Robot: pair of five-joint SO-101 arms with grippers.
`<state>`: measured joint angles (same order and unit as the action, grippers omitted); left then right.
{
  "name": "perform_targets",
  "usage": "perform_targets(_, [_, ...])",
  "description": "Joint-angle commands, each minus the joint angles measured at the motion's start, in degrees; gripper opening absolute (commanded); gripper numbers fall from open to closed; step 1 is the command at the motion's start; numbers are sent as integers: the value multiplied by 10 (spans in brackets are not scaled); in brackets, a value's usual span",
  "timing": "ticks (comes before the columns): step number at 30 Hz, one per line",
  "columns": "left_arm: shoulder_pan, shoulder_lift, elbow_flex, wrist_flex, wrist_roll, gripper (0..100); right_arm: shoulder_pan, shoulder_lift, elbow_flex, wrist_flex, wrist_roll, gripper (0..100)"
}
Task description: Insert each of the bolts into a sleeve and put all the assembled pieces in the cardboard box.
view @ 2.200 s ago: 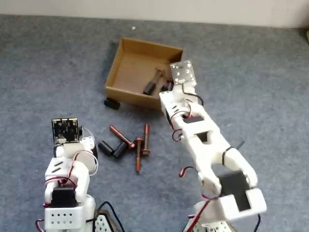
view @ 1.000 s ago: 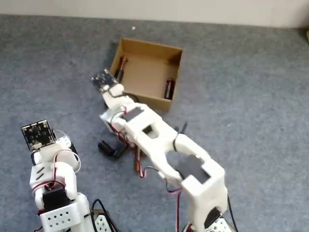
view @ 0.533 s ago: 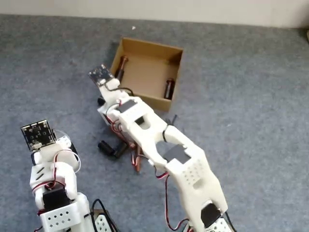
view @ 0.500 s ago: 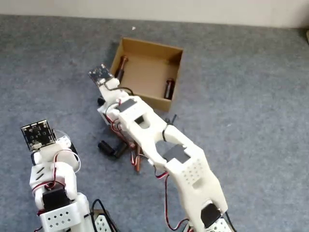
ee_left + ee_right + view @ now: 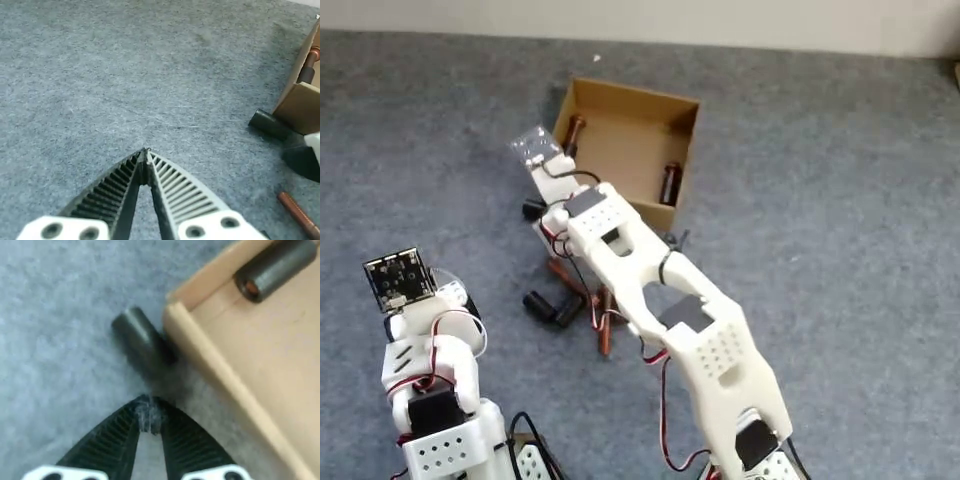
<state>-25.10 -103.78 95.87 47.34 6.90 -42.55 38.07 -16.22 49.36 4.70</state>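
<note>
Needs R gripper [image 5: 146,416], tips pressed together, spread first to take the loose sleeve [image 5: 142,342] lying just ahead of it on carpet [image 5: 50,315] beside cardboard box [image 5: 215,365] outer wall, long axis slanting across approach; far nearer R than L gripper [image 5: 146,167], likewise pressed together.

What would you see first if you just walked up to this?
The long white right arm, stretched over the grey carpet to the box. Its shut gripper is just by a black sleeve at the box's corner. Next come two finished pieces lying inside the box, and loose bolts on the carpet between the arms.
</note>
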Motion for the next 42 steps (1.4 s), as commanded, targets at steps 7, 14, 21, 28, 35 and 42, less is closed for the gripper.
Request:
perform_targets(7, [-5, -7, 3, -16, -7, 7, -17, -92, -11, 37, 65, 11])
perform_targets(14, [-5, -7, 3, -16, -7, 7, -17, -91, -8, -39, 46, 201])
perform_targets(21, [-5, -7, 3, -16, -7, 7, -22, -28, -14, -90, 46, 235])
perform_targets(28, [-5, -7, 4, -16, -7, 7, -22, 62, -66, -115, 46, 235])
perform_targets(35, [-5, -7, 4, -16, -7, 7, -19, 78, -75, -71, 95, 73])
perform_targets(42, [-5, -7, 4, -16, -7, 7, -21, 76, -75, 12, 153, 12])
